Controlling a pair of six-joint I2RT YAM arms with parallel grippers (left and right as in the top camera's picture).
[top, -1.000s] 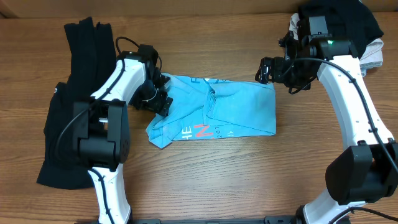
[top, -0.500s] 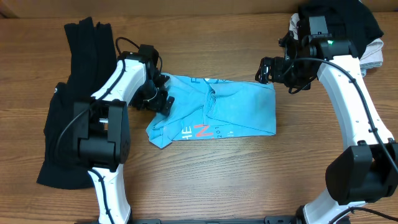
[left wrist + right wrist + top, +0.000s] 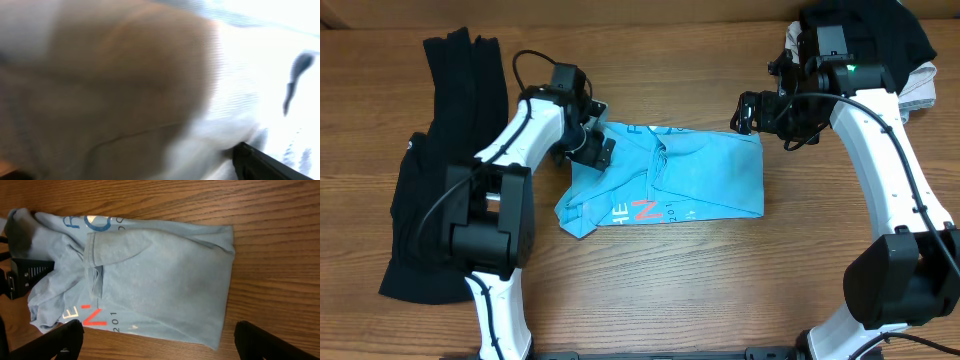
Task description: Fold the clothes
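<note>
From overhead, the light blue short-sleeved T-shirt [image 3: 700,180], with white lettering and a red-orange mark, lies rumpled on the brown wooden table [image 3: 720,300]. Its long axis runs from the left gripper [image 3: 592,147] across toward the right gripper [image 3: 746,112]. The left gripper is down on the shirt's nearest upper corner, touching cloth. The right gripper hangs just off the opposite upper corner, apart from the cloth. Long black cloth garments [image 3: 440,150] lie outboard of the left arm, and a heap of dark and pale clothes [image 3: 910,60] lies behind the right arm.

The left wrist view is blurred. Pale cloth fills it, pressed close under the hand, with one dark finger [image 3: 260,162] showing low on one side. I cannot tell how far the fingers are spread or whether they pinch anything.

In the right wrist view the fingers stand wide and empty, and the T-shirt is spread beneath and ahead of them.

The left hand is the nearer, so I judge that drawing its corner along that long axis toward the right hand is the likely fold.
</note>
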